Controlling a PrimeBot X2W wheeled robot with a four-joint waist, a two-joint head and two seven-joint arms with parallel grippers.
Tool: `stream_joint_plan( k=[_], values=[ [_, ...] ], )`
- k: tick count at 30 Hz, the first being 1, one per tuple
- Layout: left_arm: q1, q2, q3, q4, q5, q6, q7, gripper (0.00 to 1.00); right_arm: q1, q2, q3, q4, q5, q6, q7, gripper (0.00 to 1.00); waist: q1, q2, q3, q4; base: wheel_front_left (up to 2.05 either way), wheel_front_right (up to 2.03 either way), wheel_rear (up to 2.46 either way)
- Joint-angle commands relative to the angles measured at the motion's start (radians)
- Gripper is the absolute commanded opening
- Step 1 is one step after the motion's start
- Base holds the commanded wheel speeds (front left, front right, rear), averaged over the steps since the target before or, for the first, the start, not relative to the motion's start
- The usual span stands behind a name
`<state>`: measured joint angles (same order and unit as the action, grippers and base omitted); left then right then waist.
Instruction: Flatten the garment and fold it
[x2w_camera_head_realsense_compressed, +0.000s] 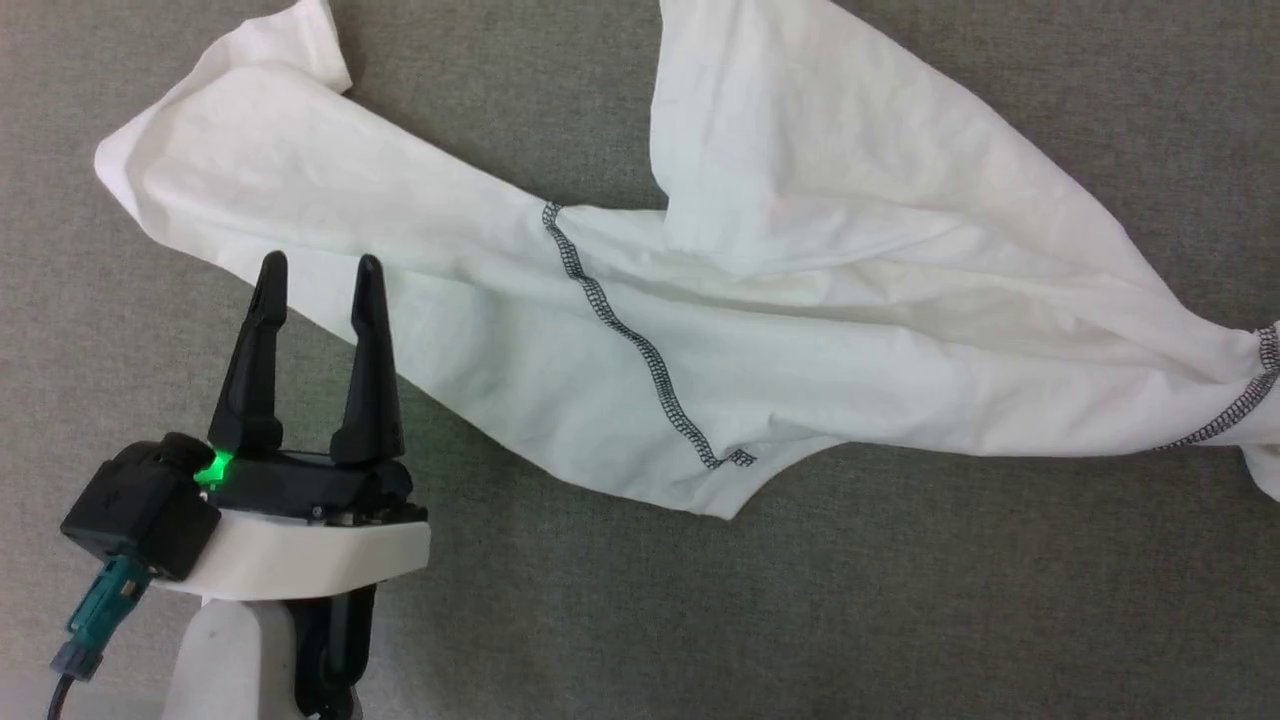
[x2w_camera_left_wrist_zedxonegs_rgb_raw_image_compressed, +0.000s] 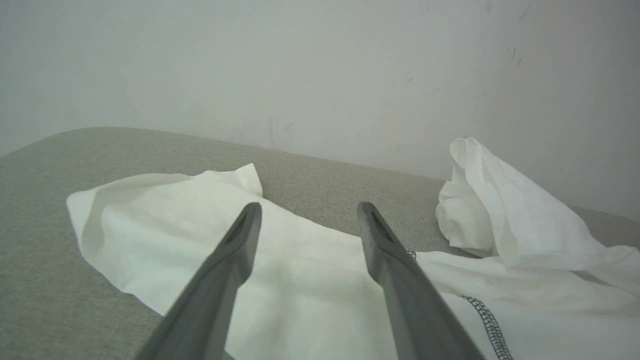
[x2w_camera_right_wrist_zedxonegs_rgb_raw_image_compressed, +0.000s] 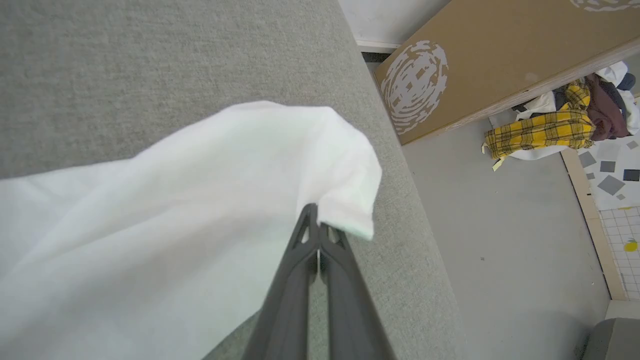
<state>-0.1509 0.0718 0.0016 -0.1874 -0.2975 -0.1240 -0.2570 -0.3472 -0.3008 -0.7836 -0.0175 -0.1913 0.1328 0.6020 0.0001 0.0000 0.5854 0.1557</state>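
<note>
On the grey cloth surface (x2w_camera_head_realsense_compressed: 900, 600), the thin white zigzag-seamed T-shirt (x2w_camera_head_realsense_compressed: 800, 330), pinched by the shut right jaws, is best gripped opposite by the empty, wide-open left jaws.

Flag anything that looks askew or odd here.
The garment lies twisted, not flat: a flap is folded over itself at top centre of the head view, and its right end narrows into a bunch. The right gripper is shut on a crumpled corner; the left gripper stands open at the other end.
</note>
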Motion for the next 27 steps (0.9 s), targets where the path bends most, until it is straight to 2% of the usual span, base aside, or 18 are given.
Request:
stream_joint_plan(
  k=[1, 6, 9, 12, 16, 20, 24, 27],
  values=[
    [-0.013, 0.006, 0.002, 0.000, 0.006, -0.007, -0.005, 1.00, -0.012, 0.005, -0.001, 0.000, -0.008, -0.002, -0.008, 1.00, -0.0001, 0.0000, -0.012, -0.006, 0.00, 0.00, 0.00],
    [0.003, 0.005, 0.009, 0.006, 0.011, -0.007, -0.005, 1.00, -0.033, 0.030, 0.022, -0.030, 0.006, -0.002, 0.015, 1.00, -0.0001, 0.0000, -0.063, -0.020, 0.00, 0.00, 0.00],
    [0.020, 0.004, 0.018, 0.008, 0.015, -0.007, -0.005, 1.00, -0.029, 0.048, 0.068, -0.114, 0.042, -0.002, 0.034, 1.00, -0.0001, 0.0000, -0.104, -0.028, 0.00, 0.00, 0.00],
    [0.043, 0.001, 0.029, 0.008, 0.018, -0.007, -0.005, 1.00, -0.011, 0.077, 0.127, -0.223, 0.077, -0.002, 0.000, 1.00, -0.0001, 0.0000, -0.142, -0.034, 0.00, 0.00, 0.00],
    [0.076, -0.003, 0.039, 0.004, 0.024, -0.007, -0.005, 1.00, 0.034, 0.135, 0.225, -0.334, 0.116, -0.002, -0.118, 1.00, -0.0001, 0.0000, -0.187, -0.039, 0.00, 0.00, 0.00],
    [0.107, -0.006, 0.045, -0.003, 0.031, -0.007, -0.005, 1.00, 0.112, 0.220, 0.327, -0.401, 0.116, -0.002, -0.278, 1.00, -0.0001, 0.0000, -0.221, -0.040, 0.00, 0.00, 0.00],
    [0.138, -0.008, 0.047, -0.009, 0.041, -0.007, -0.005, 1.00, 0.226, 0.248, 0.412, -0.408, 0.125, -0.002, -0.434, 1.00, -0.0001, 0.0000, -0.252, -0.037, 0.00, 0.00, 0.00],
    [0.164, -0.012, 0.051, -0.006, 0.044, -0.007, -0.005, 1.00, 0.315, 0.250, 0.451, -0.365, 0.217, -0.002, -0.505, 1.00, -0.0001, 0.0000, -0.276, -0.035, 0.00, 0.00, 0.00]
  ],
)
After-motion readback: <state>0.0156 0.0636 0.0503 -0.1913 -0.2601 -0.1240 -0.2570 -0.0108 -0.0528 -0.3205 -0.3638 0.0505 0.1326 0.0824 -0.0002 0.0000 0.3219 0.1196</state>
